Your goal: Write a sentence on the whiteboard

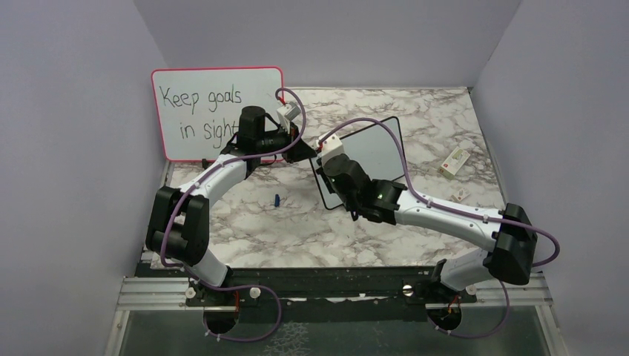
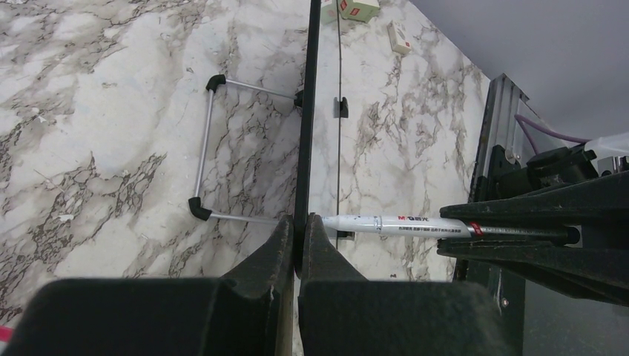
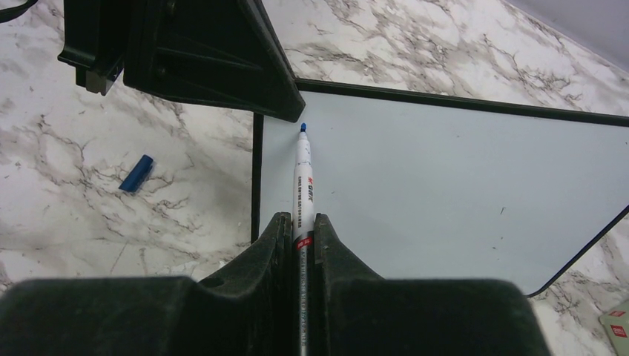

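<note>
The small black-framed whiteboard (image 1: 374,148) stands at the table's middle. Its face (image 3: 445,185) is blank; no blue sentence shows on it. My left gripper (image 2: 299,226) is shut on the board's edge, which is seen edge-on in the left wrist view (image 2: 308,111). My right gripper (image 3: 299,222) is shut on a white marker (image 3: 303,185). The marker's blue tip (image 3: 303,127) is at the board face near its upper left corner, right beside the left gripper's fingers (image 3: 222,67). The marker also shows in the left wrist view (image 2: 393,224).
The larger pink-framed board (image 1: 215,111) with black writing "Keep goals in sight" stands at the back left. A blue marker cap (image 1: 276,200) lies on the marble left of the small board. Two small boxes (image 1: 454,161) lie at the right. The board's wire stand (image 2: 204,156) sits behind it.
</note>
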Tool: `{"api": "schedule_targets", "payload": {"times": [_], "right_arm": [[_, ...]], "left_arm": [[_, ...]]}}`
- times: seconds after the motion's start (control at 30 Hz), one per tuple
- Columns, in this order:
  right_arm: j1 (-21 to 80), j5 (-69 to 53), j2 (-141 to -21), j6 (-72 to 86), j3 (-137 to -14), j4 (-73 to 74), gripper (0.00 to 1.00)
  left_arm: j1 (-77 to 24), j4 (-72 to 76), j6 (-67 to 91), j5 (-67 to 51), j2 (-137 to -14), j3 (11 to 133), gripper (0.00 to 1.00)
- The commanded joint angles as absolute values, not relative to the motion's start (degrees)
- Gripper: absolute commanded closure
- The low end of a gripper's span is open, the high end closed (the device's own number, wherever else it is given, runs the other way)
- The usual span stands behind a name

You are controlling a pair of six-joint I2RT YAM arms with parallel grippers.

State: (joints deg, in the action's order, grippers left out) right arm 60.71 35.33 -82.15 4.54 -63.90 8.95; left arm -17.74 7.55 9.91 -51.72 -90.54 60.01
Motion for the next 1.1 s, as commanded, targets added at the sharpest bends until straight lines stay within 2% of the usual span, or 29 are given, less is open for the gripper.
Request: {"api": "schedule_targets", "payload": {"times": [0.0, 1.07], "right_arm": [[60.99, 36.92, -83.41, 5.87, -66.07, 11.73, 0.99], [61.0, 33.99, -82.44, 9.39, -65.57, 17.95, 0.99]], "left_arm": [[-17.51, 5.28, 6.68, -52.25, -90.49, 60.29, 1.0], [-17.5, 5.29, 6.77, -52.47, -90.32, 60.22, 1.0]]}}
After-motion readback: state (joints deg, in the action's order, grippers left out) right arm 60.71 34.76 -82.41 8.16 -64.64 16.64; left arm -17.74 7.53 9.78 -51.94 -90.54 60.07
